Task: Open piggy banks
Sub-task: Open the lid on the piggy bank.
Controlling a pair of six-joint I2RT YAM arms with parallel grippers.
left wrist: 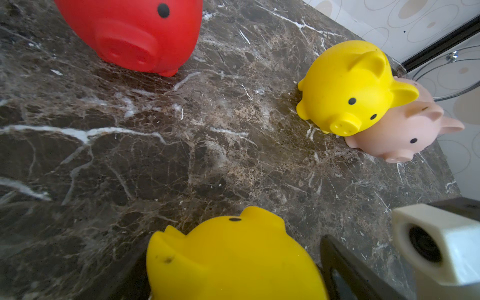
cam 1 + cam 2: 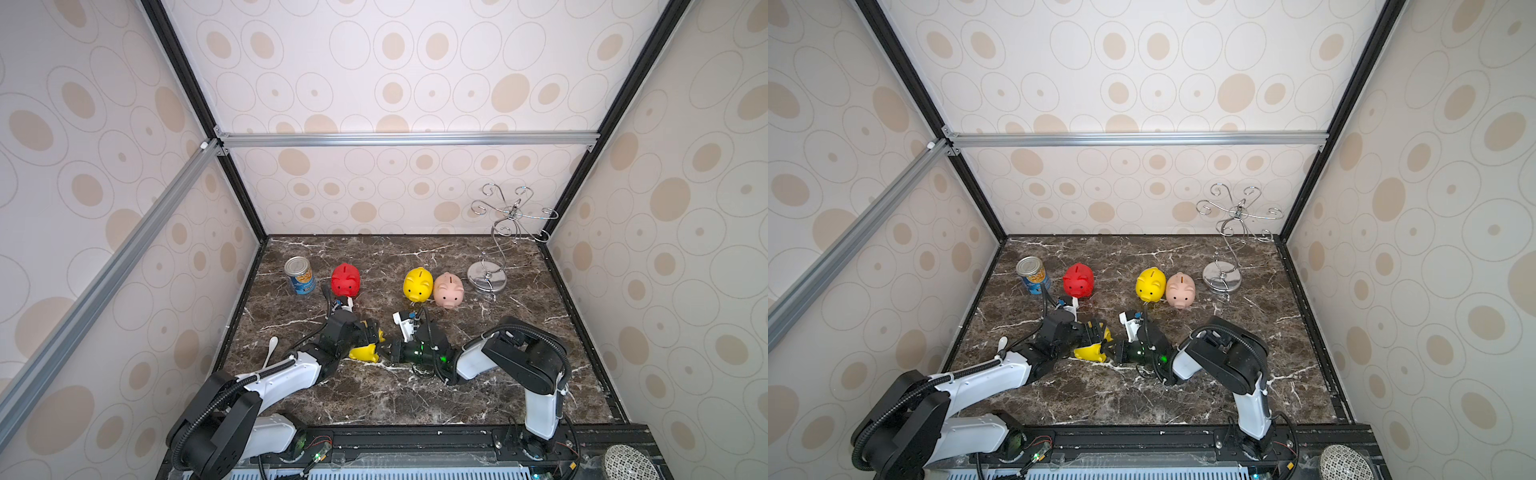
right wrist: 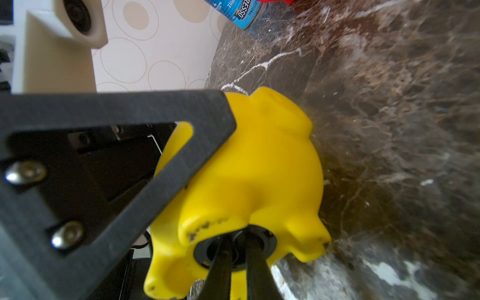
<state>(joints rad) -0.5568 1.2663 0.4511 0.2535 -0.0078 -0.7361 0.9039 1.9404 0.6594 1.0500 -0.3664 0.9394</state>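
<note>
A yellow piggy bank (image 2: 362,353) (image 2: 1088,353) lies on its side at the front middle of the marble table (image 2: 415,399). My left gripper (image 2: 369,337) is shut on its body; one black finger (image 1: 342,267) shows beside the pig (image 1: 233,259). My right gripper (image 3: 237,249) comes from the right, shut on the black plug (image 3: 205,253) in the pig's belly (image 3: 259,168). Farther back stand a red piggy bank (image 2: 345,279) (image 1: 130,33), a second yellow piggy bank (image 2: 417,284) (image 1: 345,88) and a pale pink piggy bank (image 2: 449,289) (image 1: 405,135), the last two touching.
A blue-labelled tin can (image 2: 299,275) (image 3: 239,13) stands at the back left beside the red pig. A chrome wire stand (image 2: 487,276) occupies the back right. A small white object (image 2: 272,347) lies at the table's left edge. Patterned walls enclose three sides.
</note>
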